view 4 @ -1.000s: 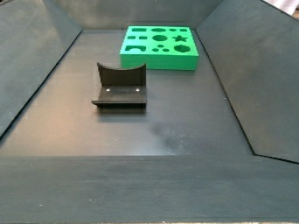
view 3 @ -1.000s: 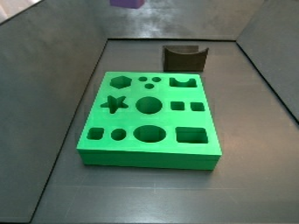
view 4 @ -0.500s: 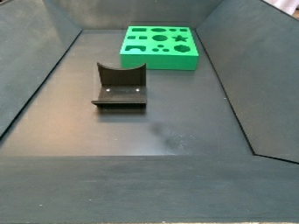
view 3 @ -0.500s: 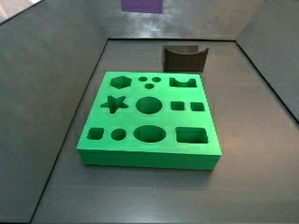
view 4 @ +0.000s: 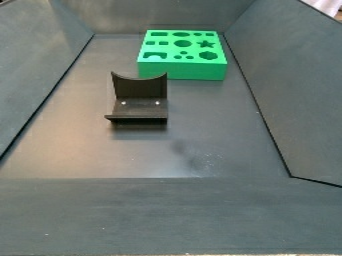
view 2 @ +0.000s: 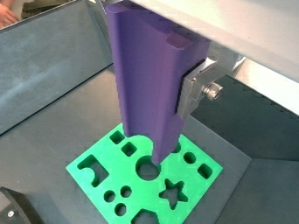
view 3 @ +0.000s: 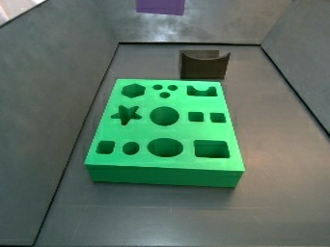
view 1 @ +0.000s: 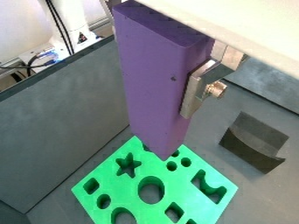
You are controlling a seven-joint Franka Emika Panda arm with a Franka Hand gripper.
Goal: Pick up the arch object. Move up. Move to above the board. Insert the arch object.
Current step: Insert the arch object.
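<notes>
The arch object (view 1: 156,79) is a tall purple column held upright in my gripper (view 1: 163,83), shown in both wrist views (view 2: 152,83). A silver finger (view 1: 201,85) presses its side. It hangs well above the green board (view 1: 117,188), whose dark cut-outs lie below its lower end (view 2: 100,166). In a side view only the column's purple lower end (view 3: 160,6) shows at the top edge, above and behind the board (view 3: 165,166). The board also shows far back in a side view (view 4: 183,66). The gripper itself is out of both side views.
The fixture, a dark bracket with a curved notch, stands behind the board (view 3: 204,64) and mid-floor in a side view (view 4: 136,100); it also shows in a wrist view (view 1: 257,142). Sloping dark grey walls (view 3: 58,58) enclose the floor.
The purple column's lower end at the top edge of the side view has shifted slightly right over the last second. The board and fixture have not moved.
</notes>
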